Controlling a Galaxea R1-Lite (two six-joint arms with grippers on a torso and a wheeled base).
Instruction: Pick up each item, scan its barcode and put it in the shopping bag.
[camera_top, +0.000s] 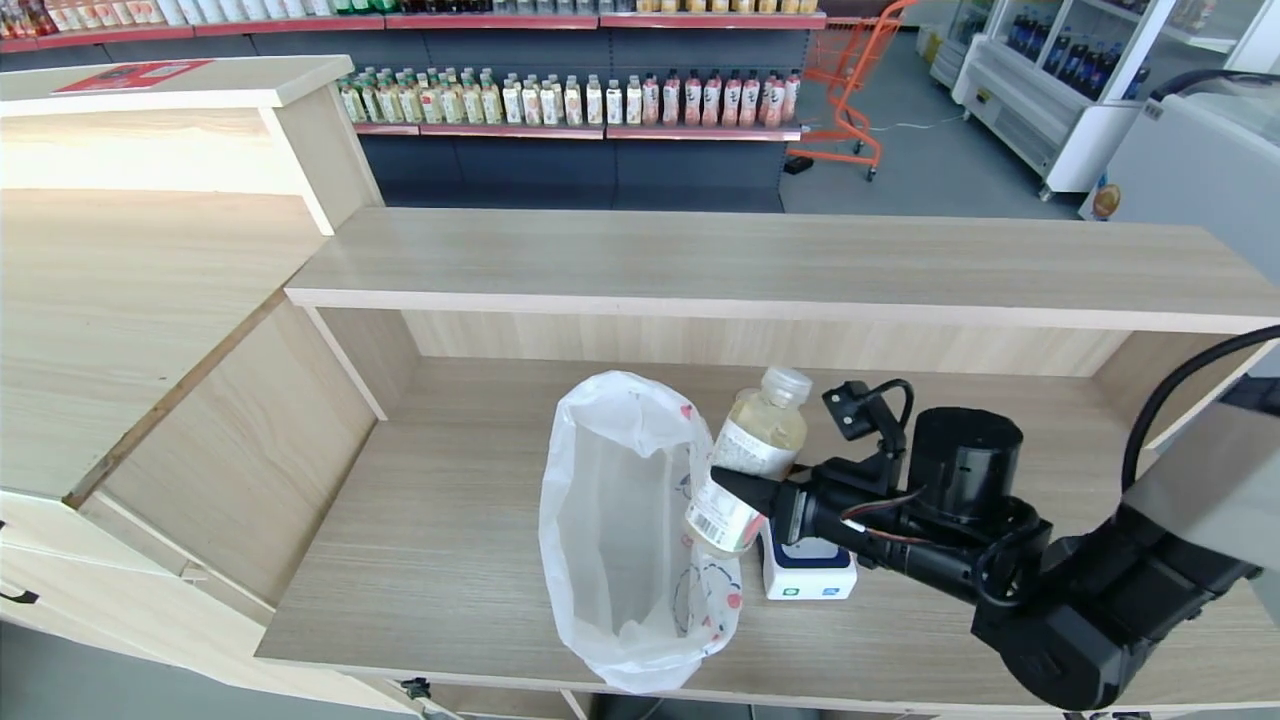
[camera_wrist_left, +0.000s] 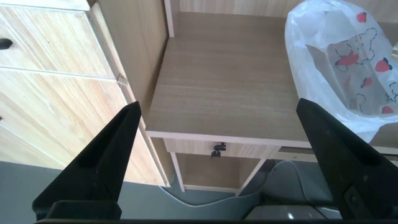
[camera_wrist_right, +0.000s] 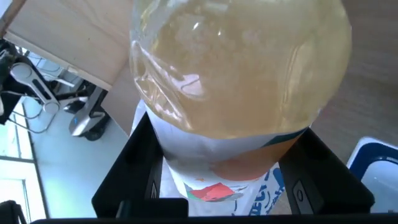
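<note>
- The wooden checkout counter (camera_top: 450, 500) carries everything here.
- A white plastic shopping bag (camera_top: 575, 500) stands open on it.
- The drink bottle (camera_top: 755, 440) hangs tilted at the bag's right rim, its long axis leaning, white cap up and towards the counter's back wall, base towards the bag.
- The right gripper (camera_top: 750, 500) clenches its lower label.
- A small white scanner (camera_top: 808, 575) sits beneath.
- The left gripper (camera_wrist_left: 217, 109) gapes wide, off the counter's front edge.

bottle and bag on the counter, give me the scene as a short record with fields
bottle: pale drink, white cap, tilted, lifted off the counter
right gripper: shut on the bottle around its label
shopping bag: white plastic, mouth open, on the counter, right beside the bottle
scanner: small white and blue box on the counter, beside the shopping bag
left gripper: open, holding nothing, off the counter's front edge
</note>
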